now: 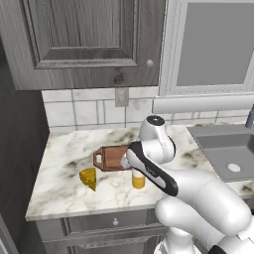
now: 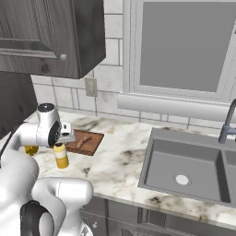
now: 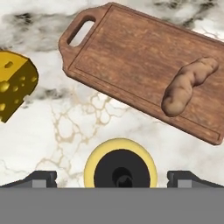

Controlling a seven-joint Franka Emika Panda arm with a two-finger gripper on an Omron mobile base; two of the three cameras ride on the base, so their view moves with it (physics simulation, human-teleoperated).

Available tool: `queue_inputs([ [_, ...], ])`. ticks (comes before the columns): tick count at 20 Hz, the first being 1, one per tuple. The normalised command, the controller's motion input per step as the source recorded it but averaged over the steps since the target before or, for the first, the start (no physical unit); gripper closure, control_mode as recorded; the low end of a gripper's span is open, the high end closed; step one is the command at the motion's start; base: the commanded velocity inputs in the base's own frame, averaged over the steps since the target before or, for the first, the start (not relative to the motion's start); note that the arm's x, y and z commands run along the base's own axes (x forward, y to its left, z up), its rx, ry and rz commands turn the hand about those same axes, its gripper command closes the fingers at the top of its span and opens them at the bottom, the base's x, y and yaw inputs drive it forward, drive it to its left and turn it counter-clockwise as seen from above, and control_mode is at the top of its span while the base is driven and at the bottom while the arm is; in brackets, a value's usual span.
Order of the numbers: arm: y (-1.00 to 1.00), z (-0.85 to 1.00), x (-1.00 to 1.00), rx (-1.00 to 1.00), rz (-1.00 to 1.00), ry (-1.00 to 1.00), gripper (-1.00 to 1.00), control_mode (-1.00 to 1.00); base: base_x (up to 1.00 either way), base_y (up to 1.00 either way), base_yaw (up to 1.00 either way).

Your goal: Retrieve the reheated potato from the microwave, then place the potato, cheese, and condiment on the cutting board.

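While the arm bends forward and points straight down, the pincer (image 3: 112, 177) hangs released above the condiment (image 1: 138, 179) on the worktop (image 1: 59, 178); potato (image 3: 186, 86) lies on the cutting board (image 3: 131, 52), cheese (image 1: 89, 177) to the board's near left.

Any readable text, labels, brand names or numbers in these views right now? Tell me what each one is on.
None. No text reads anywhere in these views.
Condiment bottle: plain yellow, no label shows.
Cutting board: bare wood grain, no mark.
Cheese and potato: unmarked.
Wall outlet: plain plate, no writing.
Cabinet doors and drawers below the counter: no signs or numbers.
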Motion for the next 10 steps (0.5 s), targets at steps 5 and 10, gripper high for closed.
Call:
queue_inputs([
  [5, -0.17, -0.17, -0.18, 0.0, 0.02, -0.06, -1.0, -1.0, 0.0, 0.0, 0.0],
  [10, -0.12, -0.25, -0.1, 0.0, 0.02, -0.06, -1.0, -1.0, 0.0, 0.0, 0.0],
])
